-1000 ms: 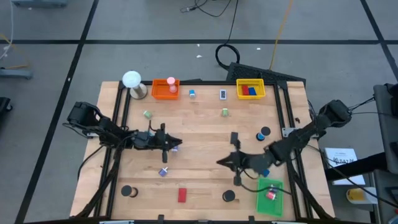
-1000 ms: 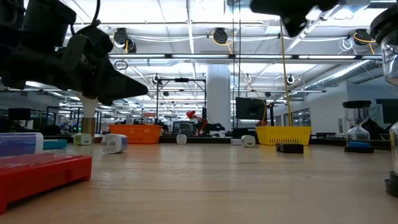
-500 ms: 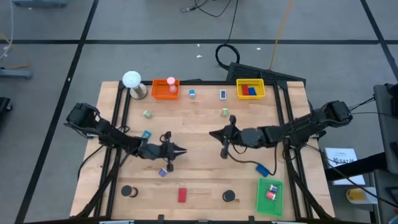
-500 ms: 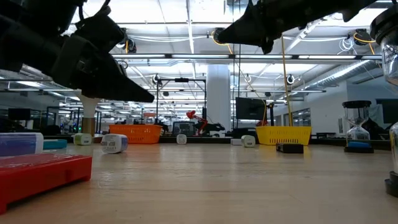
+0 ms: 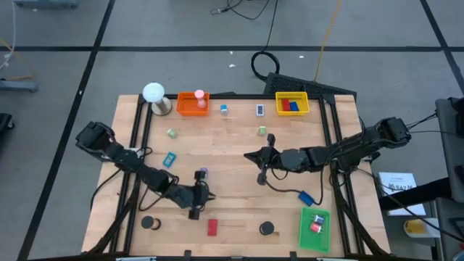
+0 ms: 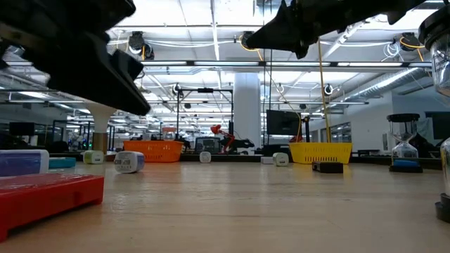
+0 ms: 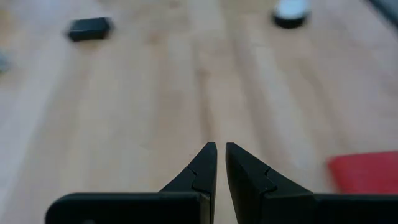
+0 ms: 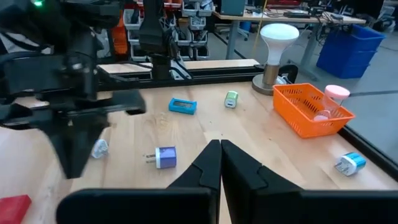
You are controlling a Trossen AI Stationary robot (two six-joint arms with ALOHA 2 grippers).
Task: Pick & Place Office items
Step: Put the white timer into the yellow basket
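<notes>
Near the table's front edge: left gripper (image 5: pixel 194 206), fingers nearly together and empty, has swung forward beside the red block (image 5: pixel 212 228), likely its next pick; right gripper (image 5: pixel 262 157), closed and empty, holds mid-table.

The counter (image 5: pixel 232 145) is pale wood with a straight grain; at its far edge an orange tray (image 5: pixel 192 104) holds a pink piece (image 5: pixel 199 95), and a yellow tray (image 5: pixel 292 104) holds blue and red blocks; the green tray (image 5: pixel 314 229) carries a red bit; a white ball (image 5: pixel 153 92) sits on a tan base; a red block (image 5: pixel 212 228), two black discs (image 5: pixel 267 228), a teal block (image 5: pixel 170 158) and a blue block (image 5: pixel 305 196) lie about; both arms and each hand (image 7: pixel 221 163) are black.
</notes>
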